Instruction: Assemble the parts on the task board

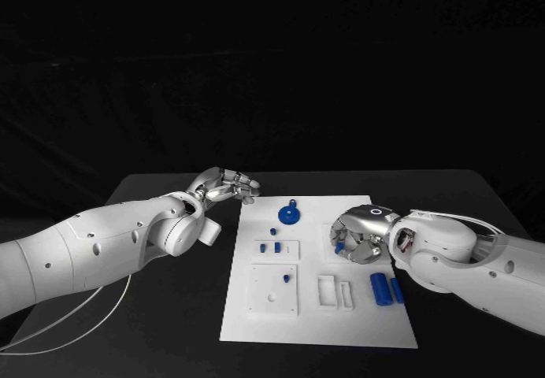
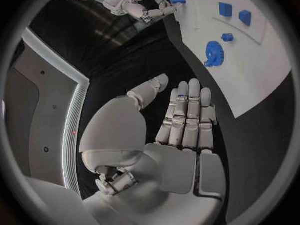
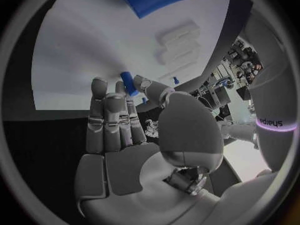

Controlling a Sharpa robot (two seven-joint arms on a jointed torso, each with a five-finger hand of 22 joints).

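Note:
The white task board [image 1: 318, 323] lies mid-table. My right hand [image 1: 361, 233] hovers over its right side and pinches a small blue peg [image 1: 339, 247] between thumb and fingers; the right wrist view shows that peg [image 3: 129, 83] upright at the fingertips above the board [image 3: 81, 50]. My left hand [image 1: 225, 187] floats off the board's far left corner, with fingers [image 2: 187, 115] half curled and nothing in them. A blue gear [image 1: 291, 213] lies at the board's far edge, also in the left wrist view as the gear [image 2: 214, 52]. Small blue pegs [image 1: 269, 247] stand mid-left.
Two blue cylinders [image 1: 386, 288] lie near the board's right edge, close under my right forearm. A raised white block [image 1: 274, 287] and a slotted white holder [image 1: 335, 291] sit on the near half. Bare black table [image 1: 170, 315] stretches around the board.

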